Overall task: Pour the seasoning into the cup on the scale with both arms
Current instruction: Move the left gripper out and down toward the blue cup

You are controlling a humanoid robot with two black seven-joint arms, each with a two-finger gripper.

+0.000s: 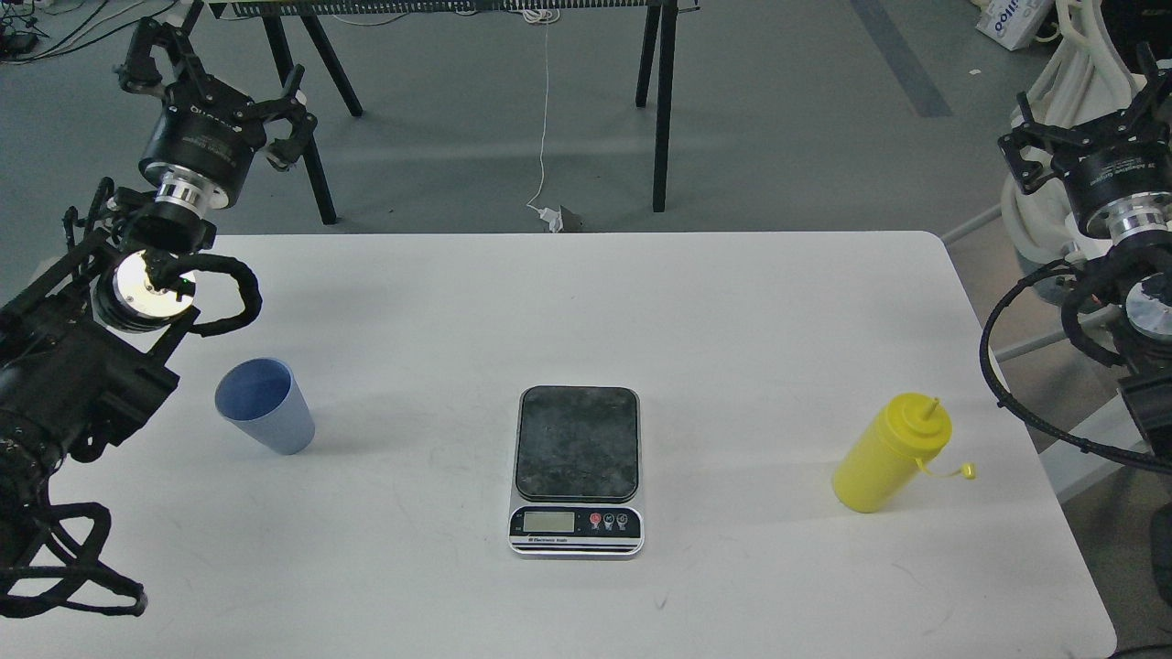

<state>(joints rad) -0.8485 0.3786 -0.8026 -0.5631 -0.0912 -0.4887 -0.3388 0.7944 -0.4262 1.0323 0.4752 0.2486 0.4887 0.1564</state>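
The pale blue cup [265, 407] stands upright on the white table [586, 302], left of centre, and looks empty. At the table's middle lies the scale [577, 444], with a bare dark plate and a blank display. The yellow seasoning bottle [890, 455] stands at the right, its nozzle uncapped and the small cap hanging on its tether. My left gripper [216, 84] is raised beyond the table's far left corner, open and holding nothing, well away from the cup. My right gripper [1080, 114] hangs open and empty off the far right side, far above the bottle.
Black trestle legs [661, 110] and a white cable [546, 119] stand on the floor beyond the table's far edge. A white frame [1053, 137] sits off the right side. The table's right edge runs close to the bottle.
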